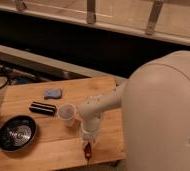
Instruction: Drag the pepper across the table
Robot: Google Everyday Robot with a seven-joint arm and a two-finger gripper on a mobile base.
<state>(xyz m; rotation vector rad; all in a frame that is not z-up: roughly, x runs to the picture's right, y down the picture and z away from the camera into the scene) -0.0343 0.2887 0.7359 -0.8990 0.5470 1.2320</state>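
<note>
Jaws on your gripper (87, 141), bench (53, 146) 6 o'clock edge: can't tell their gap. Pepper (88, 151) looks light, probably slick, so pinch mid-body.

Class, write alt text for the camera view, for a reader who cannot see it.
A robot's hand is down at a red pepper near the front edge of a wooden table. Also on it: a cup, a black bar, a blue object, a dark bowl.
</note>
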